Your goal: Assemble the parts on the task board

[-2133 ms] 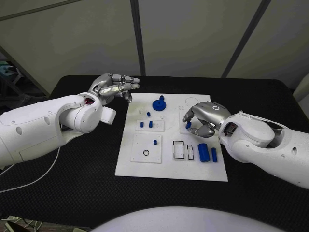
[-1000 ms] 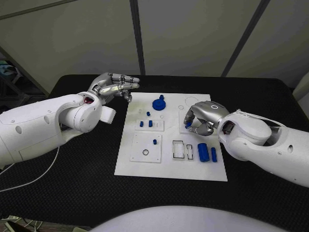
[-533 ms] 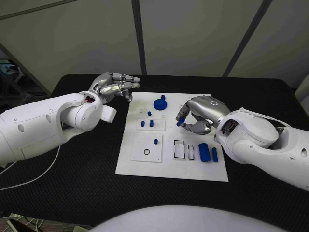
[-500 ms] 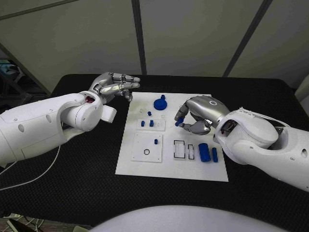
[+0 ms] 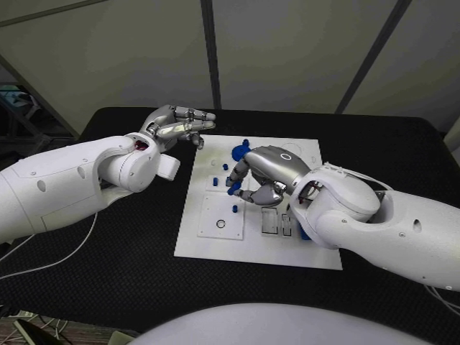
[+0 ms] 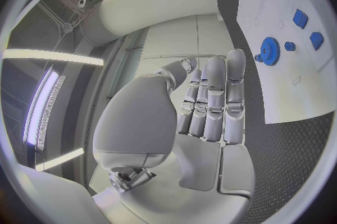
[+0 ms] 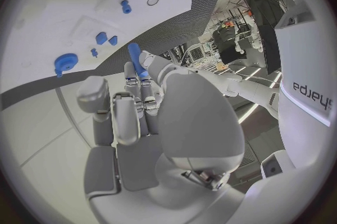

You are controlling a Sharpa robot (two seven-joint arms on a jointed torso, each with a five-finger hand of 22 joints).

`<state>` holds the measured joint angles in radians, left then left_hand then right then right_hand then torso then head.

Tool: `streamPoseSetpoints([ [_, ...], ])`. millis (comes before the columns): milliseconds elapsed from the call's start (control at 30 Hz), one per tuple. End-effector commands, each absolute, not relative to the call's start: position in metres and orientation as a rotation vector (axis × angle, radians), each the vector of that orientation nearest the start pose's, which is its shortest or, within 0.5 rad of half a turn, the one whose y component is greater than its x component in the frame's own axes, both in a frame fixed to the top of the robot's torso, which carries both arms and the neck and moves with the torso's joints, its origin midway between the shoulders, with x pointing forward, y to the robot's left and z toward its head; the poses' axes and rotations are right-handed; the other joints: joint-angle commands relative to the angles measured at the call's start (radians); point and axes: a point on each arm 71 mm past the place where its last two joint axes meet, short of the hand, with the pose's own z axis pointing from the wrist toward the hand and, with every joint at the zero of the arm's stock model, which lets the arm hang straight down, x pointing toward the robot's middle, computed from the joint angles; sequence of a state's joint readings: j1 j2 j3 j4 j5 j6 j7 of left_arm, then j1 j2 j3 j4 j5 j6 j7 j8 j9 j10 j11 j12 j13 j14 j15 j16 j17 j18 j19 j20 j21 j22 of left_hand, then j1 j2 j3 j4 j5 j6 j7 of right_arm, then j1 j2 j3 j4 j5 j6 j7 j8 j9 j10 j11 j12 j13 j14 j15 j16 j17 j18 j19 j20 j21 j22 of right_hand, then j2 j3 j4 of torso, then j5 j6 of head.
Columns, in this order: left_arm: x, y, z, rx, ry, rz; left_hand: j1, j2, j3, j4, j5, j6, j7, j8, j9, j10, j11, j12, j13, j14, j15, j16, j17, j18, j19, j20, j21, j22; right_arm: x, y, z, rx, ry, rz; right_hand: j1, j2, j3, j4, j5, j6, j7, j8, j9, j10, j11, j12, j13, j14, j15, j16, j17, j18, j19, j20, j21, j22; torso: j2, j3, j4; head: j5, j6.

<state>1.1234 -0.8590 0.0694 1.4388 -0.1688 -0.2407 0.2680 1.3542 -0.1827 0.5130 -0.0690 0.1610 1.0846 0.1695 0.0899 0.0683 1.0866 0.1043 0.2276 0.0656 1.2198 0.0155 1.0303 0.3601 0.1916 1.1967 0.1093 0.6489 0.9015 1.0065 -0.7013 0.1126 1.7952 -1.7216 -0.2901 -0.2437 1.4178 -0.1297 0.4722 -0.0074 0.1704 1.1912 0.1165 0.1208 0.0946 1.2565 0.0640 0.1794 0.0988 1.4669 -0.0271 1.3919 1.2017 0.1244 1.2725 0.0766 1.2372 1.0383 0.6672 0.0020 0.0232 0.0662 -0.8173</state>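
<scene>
The right hand (image 5: 253,178) is hovering over the middle of the task board (image 5: 215,244), pinching a slim blue peg (image 7: 135,58) between its fingertips; in the head view the peg's lower end (image 5: 233,189) is poking out just below the fingers. The left hand (image 5: 178,123) is hanging off the board's far corner, well apart from the right hand, fingers straight and side by side, holding nothing. The likeliest trouble from here is that the peg is being held only at one end by a light pinch, so it could be tilting in the grip and jamming on the rim of a hole, or slipping out and rolling across the board. The small blue pegs (image 5: 233,210) standing just beneath the right hand could also be getting knocked if the hand descends off line. Which socket the hand is aiming for is hard to judge, since its own fingers are covering the board directly under it. The blue gear (image 6: 269,50) beyond the hand is partly hidden behind it in the head view.
</scene>
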Motion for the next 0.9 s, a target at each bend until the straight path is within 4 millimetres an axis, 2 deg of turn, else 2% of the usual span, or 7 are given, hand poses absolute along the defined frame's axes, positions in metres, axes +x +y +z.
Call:
streamPoseSetpoints([
  [33, 0.503, 0.237, -0.186, -1.054, 1.506, -1.463, -0.002, 0.009, 0.006, -0.001, 0.004, 0.003, 0.0, -0.004, -0.001, -0.005, -0.001, 0.002, 0.0, -0.007, -0.001, -0.005, -0.001, -0.009, -0.006, 0.0, -0.005, -0.001, 0.396, -0.058, -0.184, -0.364, 1.607, 0.948, 0.029, 0.02, 0.003, -0.006, 0.005, 0.0, 0.005, -0.003, 0.012, 0.021, -0.017, -0.006, 0.002, 0.04, -0.004, 0.002, -0.002, -0.012, 0.003, -0.002, 0.002, -0.002, 0.001, -0.0006, -0.0002, 0.008, -0.003],
  [200, 0.503, 0.235, -0.186, -1.053, 1.508, -1.467, -0.002, 0.009, 0.006, -0.001, 0.004, 0.003, 0.0, -0.004, -0.001, -0.005, -0.001, 0.002, 0.0, -0.007, -0.001, -0.005, -0.001, -0.009, -0.006, 0.0, -0.005, -0.001, 0.395, -0.046, -0.194, -0.39, 1.644, 0.965, 0.029, 0.019, 0.004, -0.007, 0.006, -0.002, 0.006, -0.004, 0.012, 0.02, -0.016, -0.007, 0.002, 0.04, -0.003, 0.001, -0.003, -0.011, 0.001, -0.002, 0.0, -0.005, 0.003, 0.002, -0.0034, 0.016, -0.006],
  [367, 0.503, 0.233, -0.187, -1.052, 1.512, -1.473, -0.002, 0.009, 0.006, -0.001, 0.004, 0.003, 0.0, -0.004, -0.001, -0.005, -0.001, 0.002, 0.0, -0.007, -0.001, -0.005, -0.001, -0.009, -0.006, 0.0, -0.005, -0.001, 0.392, -0.038, -0.203, -0.42, 1.679, 0.969, 0.03, 0.019, 0.004, -0.009, 0.008, -0.002, 0.006, -0.005, 0.012, 0.019, -0.016, -0.008, 0.002, 0.04, -0.003, 0.001, -0.004, -0.011, 0.001, -0.002, 0.0, -0.005, 0.0, 0.0, -0.0014, 0.021, -0.009],
  [567, 0.504, 0.233, -0.187, -1.052, 1.512, -1.473, -0.001, 0.008, 0.007, -0.003, 0.004, 0.003, 0.0, -0.004, -0.001, -0.007, -0.001, 0.002, 0.0, -0.007, -0.001, -0.005, -0.002, -0.009, -0.006, 0.0, -0.005, -0.001, 0.39, -0.034, -0.211, -0.442, 1.708, 0.964, 0.031, 0.019, 0.005, -0.01, 0.011, -0.003, 0.007, -0.006, 0.012, 0.019, -0.015, -0.01, 0.003, 0.04, -0.003, 0.001, -0.005, -0.011, 0.0, -0.001, 0.0, -0.005, 0.002, 0.002, -0.0011, 0.031, -0.016],
  [733, 0.504, 0.232, -0.187, -1.052, 1.513, -1.474, -0.001, 0.008, 0.007, -0.003, 0.004, 0.003, 0.0, -0.004, -0.001, -0.007, -0.001, 0.002, 0.0, -0.007, -0.001, -0.005, -0.002, -0.009, -0.006, 0.0, -0.005, -0.001, 0.39, -0.032, -0.216, -0.463, 1.737, 0.951, 0.031, 0.019, 0.006, -0.011, 0.012, -0.004, 0.007, -0.006, 0.012, 0.018, -0.015, -0.01, 0.003, 0.039, -0.002, 0.0, -0.005, -0.011, 0.0, -0.001, -0.001, -0.007, 0.001, 0.0006, -0.0019, 0.035, -0.02],
  [900, 0.504, 0.232, -0.187, -1.051, 1.514, -1.475, -0.001, 0.008, 0.007, -0.003, 0.004, 0.003, 0.0, -0.004, -0.001, -0.007, -0.001, 0.002, 0.0, -0.007, -0.001, -0.005, -0.002, -0.009, -0.006, 0.0, -0.005, -0.001, 0.391, -0.033, -0.218, -0.476, 1.746, 0.933, 0.031, 0.019, 0.006, -0.011, 0.013, -0.004, 0.008, -0.006, 0.012, 0.018, -0.015, -0.01, 0.003, 0.039, -0.002, 0.0, -0.005, -0.011, 0.0, -0.001, 0.0, -0.006, 0.001, 0.0016, -0.0028, 0.036, -0.022],
])
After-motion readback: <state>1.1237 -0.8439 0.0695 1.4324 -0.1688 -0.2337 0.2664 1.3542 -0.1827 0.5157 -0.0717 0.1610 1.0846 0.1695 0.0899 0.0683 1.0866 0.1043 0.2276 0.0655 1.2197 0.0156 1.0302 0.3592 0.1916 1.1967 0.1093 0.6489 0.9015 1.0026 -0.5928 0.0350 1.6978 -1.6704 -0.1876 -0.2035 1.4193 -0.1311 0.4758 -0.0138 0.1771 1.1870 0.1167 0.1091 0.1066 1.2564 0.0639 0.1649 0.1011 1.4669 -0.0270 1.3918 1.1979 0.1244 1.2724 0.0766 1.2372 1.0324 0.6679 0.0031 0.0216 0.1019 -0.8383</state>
